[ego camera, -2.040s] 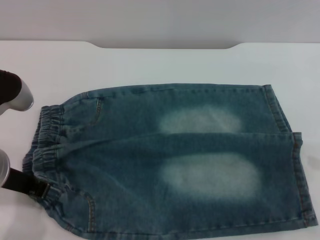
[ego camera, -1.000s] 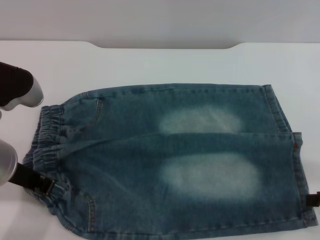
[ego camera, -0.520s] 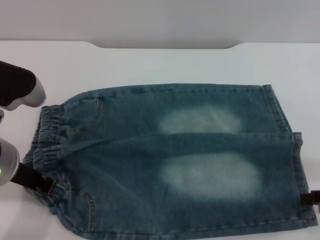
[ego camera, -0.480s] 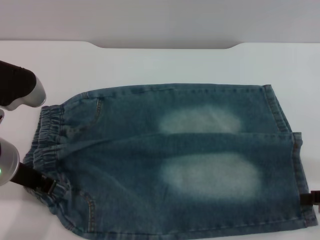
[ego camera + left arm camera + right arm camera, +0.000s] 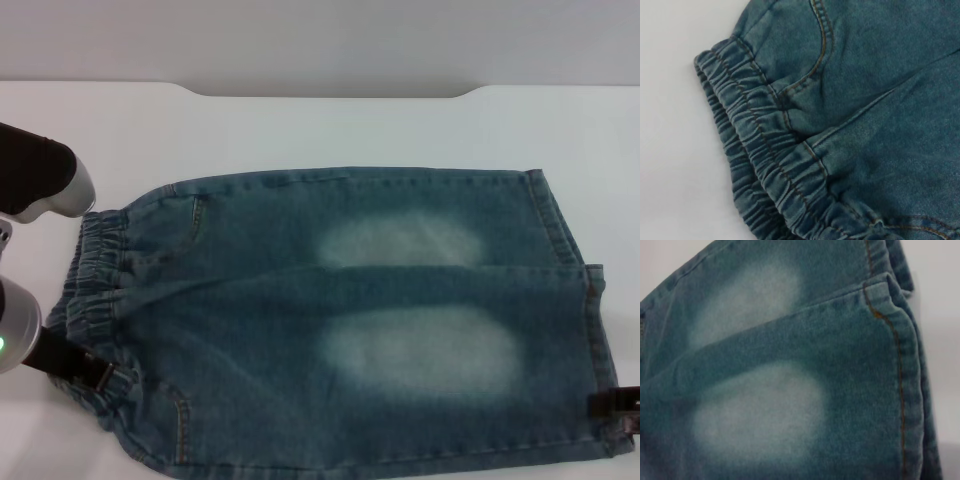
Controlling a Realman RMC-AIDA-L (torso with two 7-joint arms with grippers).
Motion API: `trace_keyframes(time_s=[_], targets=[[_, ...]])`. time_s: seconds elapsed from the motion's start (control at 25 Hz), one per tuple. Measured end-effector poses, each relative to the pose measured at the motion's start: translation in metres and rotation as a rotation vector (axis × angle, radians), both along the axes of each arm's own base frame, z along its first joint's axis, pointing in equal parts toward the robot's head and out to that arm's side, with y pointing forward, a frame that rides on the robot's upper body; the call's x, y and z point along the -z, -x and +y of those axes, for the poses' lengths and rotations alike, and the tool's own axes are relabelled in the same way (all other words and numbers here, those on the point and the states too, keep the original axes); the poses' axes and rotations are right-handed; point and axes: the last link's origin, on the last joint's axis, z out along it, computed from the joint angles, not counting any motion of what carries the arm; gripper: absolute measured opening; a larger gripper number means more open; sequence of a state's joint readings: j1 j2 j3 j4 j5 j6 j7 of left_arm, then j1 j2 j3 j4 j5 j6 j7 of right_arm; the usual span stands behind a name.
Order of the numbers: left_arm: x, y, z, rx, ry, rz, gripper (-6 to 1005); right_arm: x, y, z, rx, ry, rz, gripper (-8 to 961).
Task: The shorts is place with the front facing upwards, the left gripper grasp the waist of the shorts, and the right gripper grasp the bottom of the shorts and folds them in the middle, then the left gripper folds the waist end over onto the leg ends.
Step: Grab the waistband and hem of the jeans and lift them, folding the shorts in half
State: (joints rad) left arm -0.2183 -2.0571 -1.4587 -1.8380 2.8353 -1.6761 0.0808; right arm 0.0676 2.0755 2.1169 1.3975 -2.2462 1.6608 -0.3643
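The blue denim shorts (image 5: 340, 310) lie flat on the white table with two pale faded patches facing up. The gathered waist (image 5: 95, 290) points left and the leg ends (image 5: 598, 340) point right. My left gripper (image 5: 80, 368) reaches in from the left edge and sits at the near end of the waistband. The left wrist view shows the elastic waist (image 5: 770, 170) and a pocket seam close up. My right gripper (image 5: 612, 405) pokes in at the lower right, against the near leg's hem. In the right wrist view that stitched hem (image 5: 900, 390) runs down the right side of the picture.
The white table (image 5: 300, 130) extends beyond the shorts toward its far edge, which has a shallow notch (image 5: 330, 92). The left arm's black and silver upper segment (image 5: 40, 185) hangs over the table beside the far end of the waistband.
The right gripper has come into view at the lower right and moved inward onto the near leg's hem. The left gripper has edged a little farther onto the waistband.
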Motion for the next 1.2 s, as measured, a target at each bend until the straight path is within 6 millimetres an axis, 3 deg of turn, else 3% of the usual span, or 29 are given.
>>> trace_keyframes(time_s=[0.68, 1.08, 1.2], targets=[[-0.001, 0.0, 0.002, 0.01, 0.006, 0.002, 35, 0.007, 0.005, 0.006, -0.081, 0.034, 0.029, 604], [0.0, 0.002, 0.003, 0.008, 0.005, 0.002, 35, 0.009, 0.01, 0.012, -0.112, 0.051, 0.038, 164], [0.0, 0.004, 0.005, 0.003, 0.004, 0.0, 35, 0.007, 0.01, 0.014, -0.113, 0.039, 0.035, 82]])
